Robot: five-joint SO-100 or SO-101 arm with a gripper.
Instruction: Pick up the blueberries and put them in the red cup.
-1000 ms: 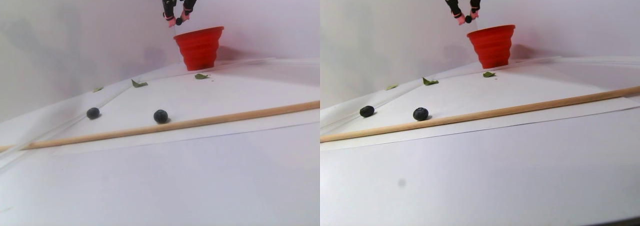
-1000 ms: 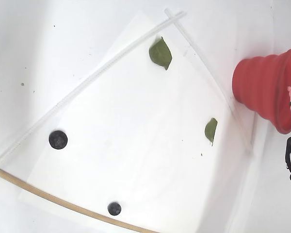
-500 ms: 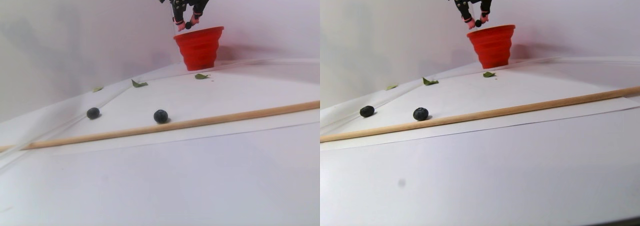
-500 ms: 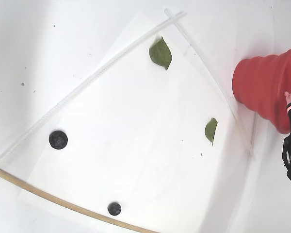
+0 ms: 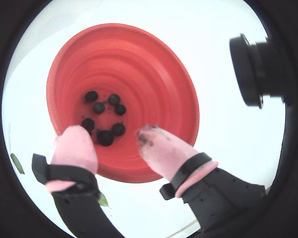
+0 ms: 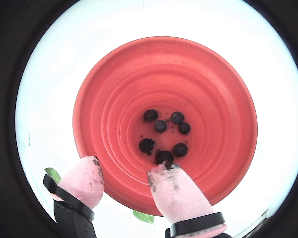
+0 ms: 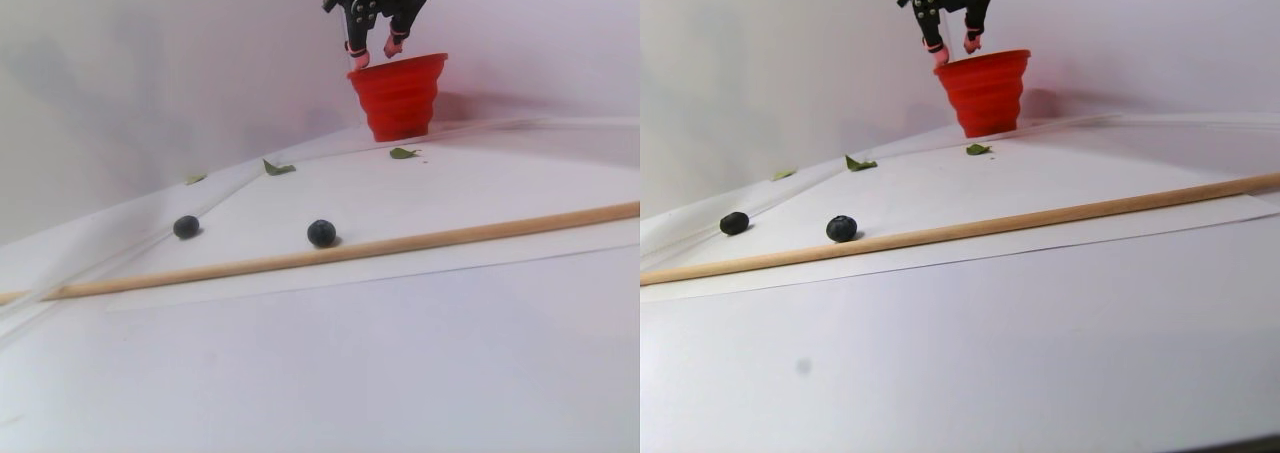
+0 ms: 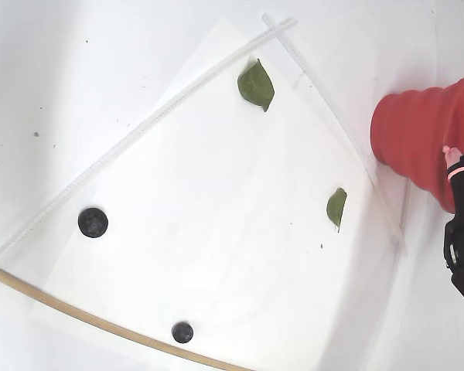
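The red cup (image 7: 400, 98) stands at the back of the table, and both wrist views look straight down into it. Several blueberries (image 5: 105, 137) lie on its bottom (image 6: 161, 126). My gripper (image 7: 375, 53) hangs just above the cup's near rim, open, its pink fingertips (image 6: 92, 171) apart with nothing between them. Two more blueberries rest on the white sheet: one (image 8: 93, 222) by the clear strip, the other (image 8: 182, 332) against the wooden stick. In the fixed view only one pink fingertip (image 8: 452, 157) and the black arm show at the right edge beside the cup (image 8: 414, 131).
A long wooden stick (image 7: 400, 241) lies across the sheet's front edge. Two clear plastic strips (image 8: 139, 131) border the sheet. Green leaves (image 8: 256, 85) (image 8: 336, 207) lie on the sheet, one near the cup's base.
My gripper moved right over the cup's rim and opened. The blueberry it held between its fingertips is gone from them.
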